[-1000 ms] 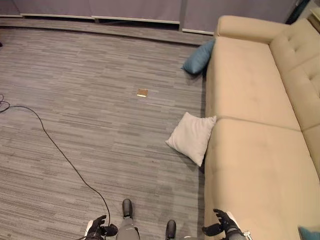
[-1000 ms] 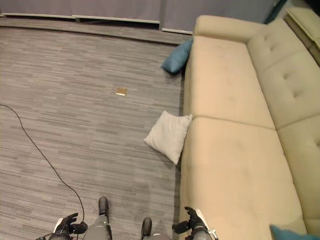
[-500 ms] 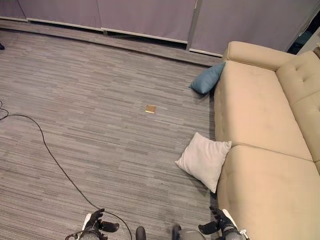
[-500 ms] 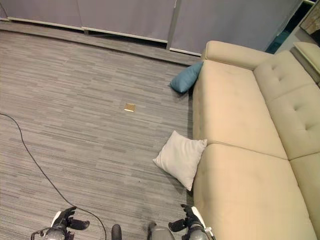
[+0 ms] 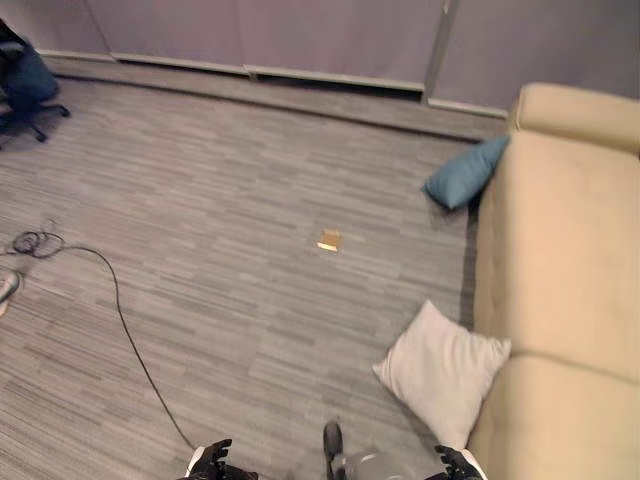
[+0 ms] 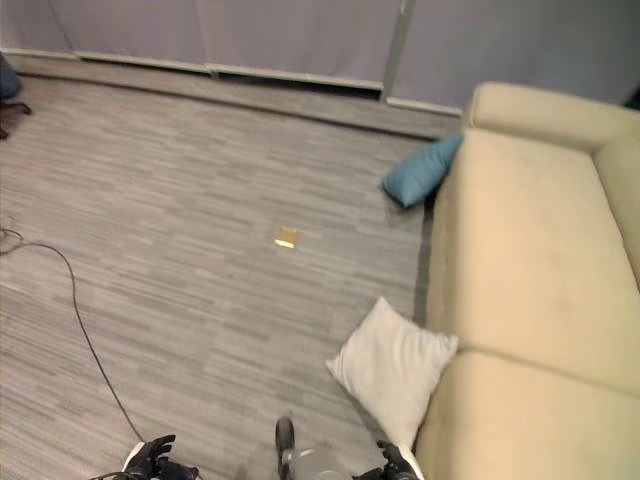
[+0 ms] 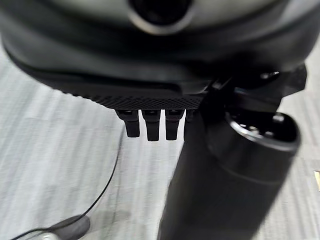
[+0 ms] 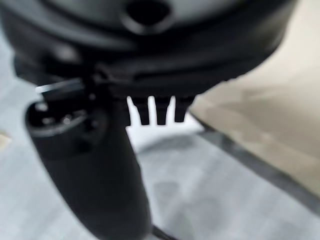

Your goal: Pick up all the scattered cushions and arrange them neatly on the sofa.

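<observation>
**Both hands low and empty, two cushions on the floor**

You have the left hand point(image 5: 210, 462) at the bottom edge of the head view, low by the robot's side, and the right hand point(image 5: 457, 463) at the same edge nearer the sofa. In each wrist view you see the fingers point(image 7: 148, 124) hanging straight and relaxed over grey floor point(image 5: 200, 230), holding nothing; the right hand's fingers point(image 8: 152, 111) are slack too.

You can count two cushions on the floor. The white cushion point(image 5: 440, 368) is square and plump, tilted, with one corner resting against the front of the beige sofa point(image 5: 560, 260), close ahead of the right hand. The blue cushion point(image 5: 466, 172) is smaller in view and leans against the sofa's front near its far armrest, well apart from the white one.

One small tan square point(image 5: 329, 240) lies on the floor between you and the far wall, left of both cushions.
</observation>
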Tool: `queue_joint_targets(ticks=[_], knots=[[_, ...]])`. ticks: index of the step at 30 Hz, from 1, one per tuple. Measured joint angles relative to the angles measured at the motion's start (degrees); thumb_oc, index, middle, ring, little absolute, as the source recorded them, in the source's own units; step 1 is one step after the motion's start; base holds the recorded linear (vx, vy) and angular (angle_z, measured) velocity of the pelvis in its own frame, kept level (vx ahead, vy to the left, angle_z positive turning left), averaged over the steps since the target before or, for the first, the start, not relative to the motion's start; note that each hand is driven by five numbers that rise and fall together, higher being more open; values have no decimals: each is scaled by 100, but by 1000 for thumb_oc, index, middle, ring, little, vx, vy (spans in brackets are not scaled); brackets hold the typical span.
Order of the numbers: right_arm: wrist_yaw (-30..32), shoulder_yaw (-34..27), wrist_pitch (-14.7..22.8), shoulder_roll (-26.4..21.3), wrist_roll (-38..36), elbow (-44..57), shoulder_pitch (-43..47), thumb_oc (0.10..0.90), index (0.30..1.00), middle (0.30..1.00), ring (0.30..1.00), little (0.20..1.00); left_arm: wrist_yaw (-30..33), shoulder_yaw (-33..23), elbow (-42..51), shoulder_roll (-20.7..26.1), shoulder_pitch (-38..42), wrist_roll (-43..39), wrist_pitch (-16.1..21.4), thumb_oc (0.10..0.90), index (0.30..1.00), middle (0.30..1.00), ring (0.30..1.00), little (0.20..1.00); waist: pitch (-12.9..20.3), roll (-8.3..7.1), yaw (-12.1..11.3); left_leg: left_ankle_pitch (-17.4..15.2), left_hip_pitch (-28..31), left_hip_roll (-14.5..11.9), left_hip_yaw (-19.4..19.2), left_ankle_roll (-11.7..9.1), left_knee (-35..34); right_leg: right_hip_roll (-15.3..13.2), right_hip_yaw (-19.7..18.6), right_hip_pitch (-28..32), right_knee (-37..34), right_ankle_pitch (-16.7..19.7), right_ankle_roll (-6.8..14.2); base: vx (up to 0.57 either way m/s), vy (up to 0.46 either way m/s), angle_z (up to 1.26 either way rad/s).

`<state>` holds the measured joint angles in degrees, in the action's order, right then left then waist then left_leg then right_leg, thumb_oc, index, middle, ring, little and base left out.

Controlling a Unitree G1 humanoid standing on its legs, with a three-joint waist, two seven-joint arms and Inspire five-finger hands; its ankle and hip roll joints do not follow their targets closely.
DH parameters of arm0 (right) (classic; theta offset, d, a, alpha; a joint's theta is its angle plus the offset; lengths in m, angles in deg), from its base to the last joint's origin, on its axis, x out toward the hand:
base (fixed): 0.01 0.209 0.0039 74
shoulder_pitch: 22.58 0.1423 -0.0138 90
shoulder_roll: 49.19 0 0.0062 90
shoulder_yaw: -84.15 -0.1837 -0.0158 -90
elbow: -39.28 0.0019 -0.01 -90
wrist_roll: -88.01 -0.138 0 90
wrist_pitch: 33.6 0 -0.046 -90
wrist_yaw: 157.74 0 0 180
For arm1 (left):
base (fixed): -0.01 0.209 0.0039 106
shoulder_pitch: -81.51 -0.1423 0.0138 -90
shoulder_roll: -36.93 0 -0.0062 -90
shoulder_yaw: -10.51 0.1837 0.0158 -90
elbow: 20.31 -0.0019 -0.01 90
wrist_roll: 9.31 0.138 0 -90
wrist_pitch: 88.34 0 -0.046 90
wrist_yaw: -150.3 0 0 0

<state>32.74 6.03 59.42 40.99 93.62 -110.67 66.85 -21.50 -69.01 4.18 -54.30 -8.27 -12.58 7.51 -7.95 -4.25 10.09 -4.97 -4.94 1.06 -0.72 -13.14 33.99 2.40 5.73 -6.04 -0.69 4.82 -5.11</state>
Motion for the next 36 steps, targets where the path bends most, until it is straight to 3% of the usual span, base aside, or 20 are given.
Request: queue_joint_targets(ticks=[2, 5, 6, 7, 8, 11, 15, 18, 19, 20, 22, 23, 24, 26, 27, 29, 30, 32, 35, 36], knots=[[43, 13, 39, -18, -19, -15, 241, 800, 900, 900, 900, 900, -11, 2, 41, 31, 70, -4, 0, 800, 900, 900, 900, 900, -23, -130, -166, -107, -676, -84, -107, 224, 546, 36, -254, 181, -208, 4, 76, 196, 21, -69], [70, 20, 23, 26, -25, -26, 365, 800, 900, 900, 900, 900, -17, 24, 83, 38, 71, -7, 0, 800, 900, 900, 900, 900, -49, -216, -177, -129, -1000, -157, -221, 336, -46, 66, -289, 410, -257, -150, 176, 226, 93, -32], [93, 9, -41, 56, -43, -141, 319, 800, 900, 900, 900, 900, -26, 152, 272, 42, 83, -8, 10, 800, 900, 900, 900, 900, -32, -216, -239, -31, -996, -230, -129, 447, -1169, 105, -286, 397, -140, -447, 538, 380, 234, -43], [88, 19, -39, 62, -50, -223, 326, 800, 900, 900, 900, 900, -25, 179, 319, 41, 76, -8, 21, 800, 900, 900, 900, 900, -44, -221, -326, 79, -998, -227, -12, 450, -1663, 142, -365, 360, -3, -489, 604, 389, 228, -120], [84, 118, -92, 35, -64, -384, 324, 800, 900, 900, 900, 900, -64, 247, 289, 37, 79, -28, 18, 800, 900, 900, 900, 900, -18, -165, -514, 379, -747, -204, 640, 494, -3164, 374, -948, 444, -4, -359, 467, 395, 222, -159], [80, 122, -85, 43, -67, -443, 509, 800, 900, 900, 900, 900, -80, 28, 5, 21, 131, -184, 12, 800, 900, 900, 900, 900, -87, -93, -495, 802, -862, -198, 1105, 563, -3444, 581, -1479, 866, -300, -343, 371, 282, 205, -128], [91, 67, -94, 44, -66, -443, 299, 800, 900, 900, 900, 900, -116, 18, -193, 8, 223, -137, 10, 800, 900, 900, 900, 900, -65, -141, -293, 998, -690, 90, 627, 983, -3400, 530, -1551, 1337, -318, -472, 522, 174, 197, -65], [71, 124, -104, -3, -66, -363, 128, 800, 900, 900, 900, 900, -122, 73, -263, -15, 185, -92, -1, 800, 900, 900, 900, 900, -23, 201, -226, 952, -508, 58, 21, 1709, -3335, 831, -1637, 1346, 231, -614, 702, 145, 178, -104], [68, 136, -106, 0, -64, -329, 60, 800, 900, 900, 900, 900, -122, 77, -308, -9, 175, -87, -2, 800, 900, 900, 900, 900, -34, 303, -179, 1194, -338, -59, 76, 1818, -3451, 974, -1643, 1298, 579, -740, 770, 118, 178, -114], [33, 351, -132, 98, -64, -188, -27, 800, 900, 900, 900, 900, -109, 72, -312, 137, 148, -95, 1, 800, 900, 900, 900, 900, -36, 229, -196, 1201, 46, -93, -63, 1894, -3701, 859, -1336, 686, 2046, -1297, 960, 159, 189, -118], [-10, 396, -133, 60, -56, -25, -18, 800, 900, 900, 900, 900, -86, 54, -252, 142, 192, -112, 4, 800, 900, 900, 900, 900, -22, 203, -298, 1128, 187, -11, -387, 1989, -3846, 202, -494, 178, 2805, -1657, 860, 157, 127, -103], [-9, 394, -119, 47, -52, 77, -4, 800, 900, 900, 900, 900, -82, 30, -169, 136, 243, -116, 5, 800, 900, 900, 900, 900, -29, 182, -288, 1079, 203, 50, -535, 2054, -3846, -192, -181, -35, 2925, -1740, 939, 131, 75, -81], [-30, 379, -112, 103, -18, 192, 50, 800, 900, 900, 900, 900, -75, 2, -120, 150, 339, -122, 30, 800, 900, 900, 900, 900, -39, 193, -324, 1065, 276, 122, -672, 1978, -3903, -749, 48, -289, 2555, -1861, 1113, 167, 72, -83], [-37, 464, -99, 153, 33, 220, 112, 800, 900, 900, 900, 900, -49, -176, -149, 248, 196, -125, 22, 800, 900, 900, 900, 900, -65, 93, -408, 831, 628, 19, -1225, 1666, -3912, -757, 416, -427, 1976, -1740, 1246, 216, 56, -114], [-46, 571, -68, 196, 38, 240, 175, 800, 900, 900, 900, 900, -6, -176, -164, 363, 32, -124, 2, 800, 900, 900, 900, 900, 38, -52, -579, 742, 679, 21, -1534, 1604, -3905, -767, 749, -612, 1928, -1601, 1175, 267, 3, -123], [-26, 555, -6, 231, 57, 321, 213, 800, 900, 900, 900, 900, -18, -265, -186, 430, -31, -121, -5, 800, 900, 900, 900, 900, 92, -166, -530, 449, 751, 51, -1634, 1512, -3830, -867, 1186, -893, 1888, -1523, 1133, 146, -17, -76], [-50, 504, -21, 253, 57, 247, 322, 800, 900, 900, 900, 900, -8, -263, -217, 385, -108, -125, -17, 800, 900, 900, 900, 900, 95, -153, -544, 425, 826, 29, -1804, 1474, -3862, -978, 1658, -1016, 1896, -1502, 1171, 135, -71, -56], [-49, 473, -57, 229, 53, 306, 126, 800, 900, 900, 900, 900, -31, -235, -196, 283, -213, -116, -78, 800, 900, 900, 900, 900, 104, -117, -489, 393, 956, 4, -1759, 1417, -3806, -823, 1524, -894, 1584, -967, 943, 229, -94, -9], [-55, 382, -85, 209, 51, 234, -69, 800, 900, 900, 900, 900, -119, -157, -174, 242, -197, -108, -89, 800, 900, 900, 900, 900, 137, -138, -475, 223, 957, -169, -1572, 1135, -3247, -625, 1350, -551, 1266, -759, 521, 158, -125, 24], [-59, 367, -86, 199, 48, 231, -83, 800, 900, 900, 900, 900, -119, -159, -172, 236, -185, -104, -97, 800, 900, 900, 900, 900, 129, -130, -463, 179, 927, -211, -1566, 1064, -3148, -596, 1335, -518, 1244, -803, 497, 128, -20, -54]])
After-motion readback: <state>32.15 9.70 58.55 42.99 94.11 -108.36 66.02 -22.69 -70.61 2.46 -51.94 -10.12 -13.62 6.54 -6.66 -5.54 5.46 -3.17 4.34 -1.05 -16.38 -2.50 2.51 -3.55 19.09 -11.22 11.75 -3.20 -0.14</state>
